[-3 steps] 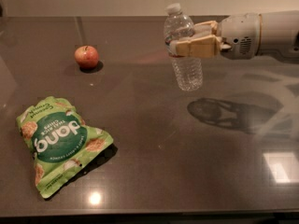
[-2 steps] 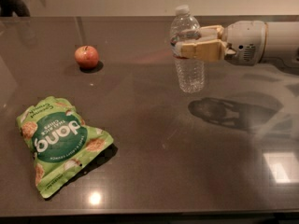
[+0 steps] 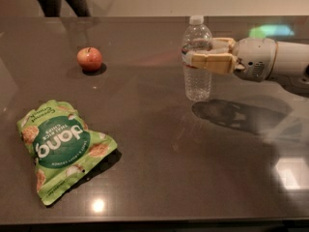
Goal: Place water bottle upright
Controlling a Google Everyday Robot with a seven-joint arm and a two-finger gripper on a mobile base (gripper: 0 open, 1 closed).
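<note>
- Clear ribbed plastic with a white cap on top: the water bottle (image 3: 198,83) is upright, its base a little above the dark table (image 3: 193,187).
- The gripper (image 3: 195,53) reaches in from the bottle's right. Its tan fingers (image 3: 212,63) are clamped on the bottle's upper body at the label band.
- A red apple (image 3: 89,58) sits well to the bottle's left.
- A green snack bag (image 3: 63,149) lies flat, left of the bottle and nearer the camera.
- The arm's shadow (image 3: 231,115) falls just right of the bottle's base.

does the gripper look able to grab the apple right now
Probably not yet: the gripper is shut on the water bottle. Nothing stands between it and the apple.
</note>
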